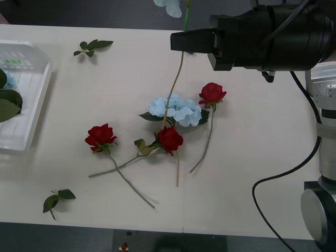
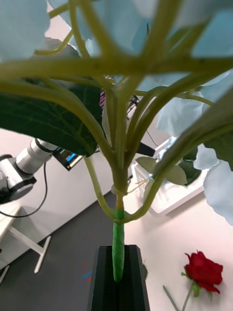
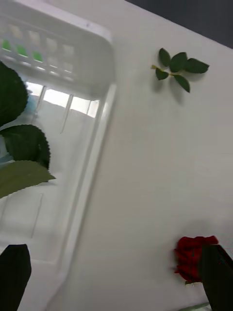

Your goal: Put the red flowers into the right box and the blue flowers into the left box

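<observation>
My right gripper (image 1: 177,41) hangs over the table's far side, its black fingers (image 2: 104,282) shut on the green stem (image 2: 118,248) of a blue flower. That flower's pale bloom (image 1: 169,5) is raised and its long stem dangles toward the table. A second blue flower (image 1: 176,109) lies mid-table among three red flowers (image 1: 101,135) (image 1: 170,139) (image 1: 212,93). The left box (image 1: 31,113), a white slotted tray, holds green leaves and a bit of blue at the table's left. My left gripper (image 3: 115,257) is open and out of the front view. The right box is out of view.
Loose leaf sprigs lie at the far left (image 1: 93,46) and near the front edge (image 1: 56,200). A black cable (image 1: 283,178) loops at the right by the robot's body. Bare tabletop stretches to the right of the flowers.
</observation>
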